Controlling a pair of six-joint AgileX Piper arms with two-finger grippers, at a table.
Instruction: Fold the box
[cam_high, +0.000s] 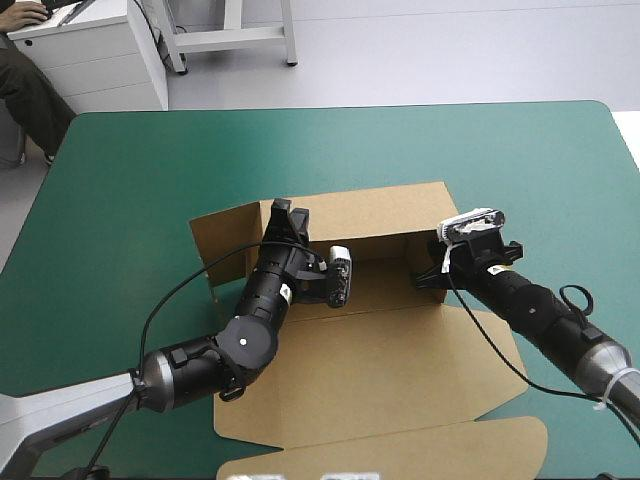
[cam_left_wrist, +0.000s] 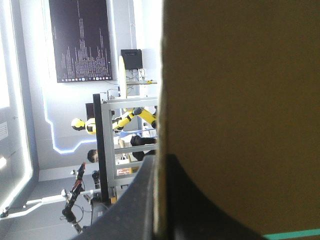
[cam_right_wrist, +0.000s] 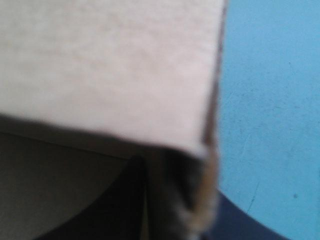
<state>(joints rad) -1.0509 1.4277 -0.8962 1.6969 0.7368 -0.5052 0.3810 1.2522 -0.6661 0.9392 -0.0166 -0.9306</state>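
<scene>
Box (cam_high: 380, 370) sits mid-desk, partly formed. Far wall stands upright across its width, left side flap (cam_high: 225, 245) is up too but splayed out toward the desk's left edge, and the wide lid panel lies flat, running to the near edge of the desk (cam_high: 120, 180) (teal-green cover shows on the other three sides). Left claw (cam_high: 288, 213) is on the far wall close to its left corner, clenched on the box. Left wrist view shows the board's thin edge running up between the two black fingers (cam_left_wrist: 125, 210), one finger each side, with the brown face filling the right half of the view. Right claw (cam_high: 428, 265) is at the far wall's right corner, still closing on the box. Right wrist view has a board edge between its black fingers, brown wall filling most of what's ahead, teal-green cover just beside it. Arms come in from the near side, well apart, one per far corner. Right claw's fingertips are hidden under its wrist in the high view.
</scene>
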